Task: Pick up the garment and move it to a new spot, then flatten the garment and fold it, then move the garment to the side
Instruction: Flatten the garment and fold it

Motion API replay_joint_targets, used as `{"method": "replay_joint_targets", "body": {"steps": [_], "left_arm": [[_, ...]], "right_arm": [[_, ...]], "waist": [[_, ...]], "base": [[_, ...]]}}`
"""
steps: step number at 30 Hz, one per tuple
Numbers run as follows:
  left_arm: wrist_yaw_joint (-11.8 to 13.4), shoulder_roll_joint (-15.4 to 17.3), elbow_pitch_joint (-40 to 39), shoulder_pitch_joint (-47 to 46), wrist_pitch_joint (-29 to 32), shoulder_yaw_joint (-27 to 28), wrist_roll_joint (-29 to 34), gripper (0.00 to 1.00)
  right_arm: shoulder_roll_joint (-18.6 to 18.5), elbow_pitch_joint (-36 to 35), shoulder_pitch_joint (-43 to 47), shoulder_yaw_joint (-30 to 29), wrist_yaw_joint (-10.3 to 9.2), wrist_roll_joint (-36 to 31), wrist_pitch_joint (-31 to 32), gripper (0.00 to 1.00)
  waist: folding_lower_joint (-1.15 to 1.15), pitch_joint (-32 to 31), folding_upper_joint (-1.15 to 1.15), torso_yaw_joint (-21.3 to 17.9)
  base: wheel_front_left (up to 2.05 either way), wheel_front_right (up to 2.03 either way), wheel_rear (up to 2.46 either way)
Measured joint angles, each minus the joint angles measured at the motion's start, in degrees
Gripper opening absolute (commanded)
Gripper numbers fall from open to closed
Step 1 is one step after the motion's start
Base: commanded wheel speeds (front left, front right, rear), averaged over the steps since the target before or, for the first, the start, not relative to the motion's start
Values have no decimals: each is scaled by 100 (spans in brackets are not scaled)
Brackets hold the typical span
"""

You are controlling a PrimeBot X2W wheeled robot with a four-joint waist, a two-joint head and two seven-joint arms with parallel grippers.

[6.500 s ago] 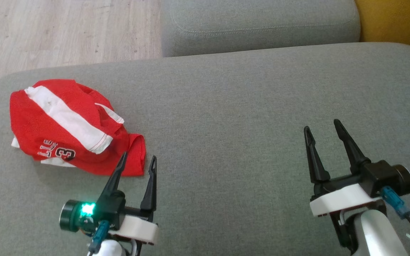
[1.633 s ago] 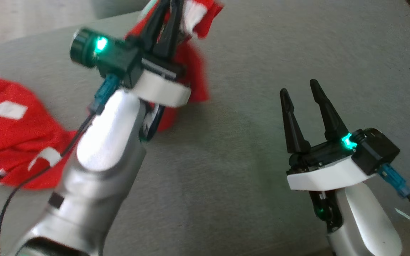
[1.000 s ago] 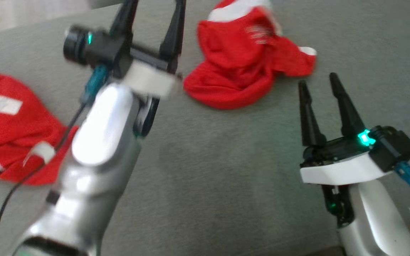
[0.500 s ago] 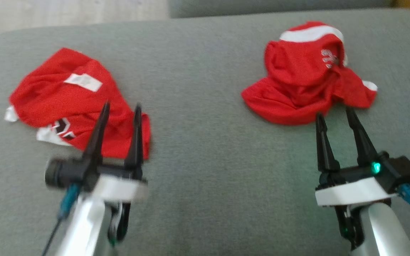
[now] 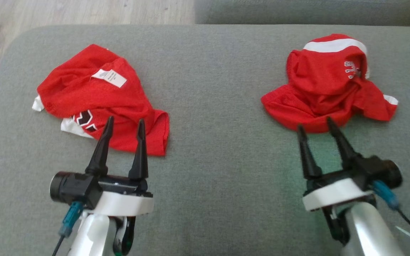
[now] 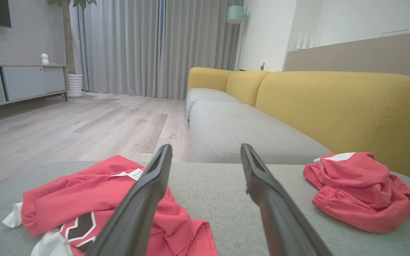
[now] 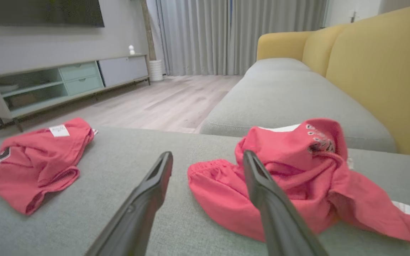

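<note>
The left tool (image 5: 125, 119) and the right tool (image 5: 314, 122) both stand wide, with nothing between their fingers.

The garment (image 5: 322, 89) lies on the grey sofa seat (image 5: 212, 106), right ahead of the right tool. In the head view that tool's fingertips reach its near edge; whether they touch the cloth cannot be told. In the right wrist view most of the heap sits ahead of the tool and off to its right.

The garment is a crumpled mound of red mesh rather than a flat sheet. A broad white band (image 5: 333, 45) runs across its far top. Dark, white-outlined lettering (image 5: 350, 69) shows on the rumpled face on the right, too creased to read. A red flap trails off to the right and ends in a small white edge. The near left edge is a thick rolled fold.

A second red garment (image 5: 94, 96) lies bunched ahead of the left tool, well apart from the first. The left tool's fingertips overlap its near edge in the head view. It shows a white label (image 5: 109, 77) on top, a black white-outlined patch (image 5: 84, 120) and white cloth at its left edge.
</note>
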Motion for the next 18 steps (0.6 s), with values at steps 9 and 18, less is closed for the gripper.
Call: {"method": "replay_joint_targets", "body": {"steps": [9,18], "left_arm": [[-93,-24,79,-101,0,-133,-13,100],[4,-32,79,-271,0,-409,-221,100]], "right_arm": [[-4,1800,-1176,113,0,-917,401,100],[-19,3216,-2101,-517,0,-1452,654,100]], "waist": [[1,231,0,320],[1,445,0,715]], "base": [[0,0,0],[0,0,0]]}}
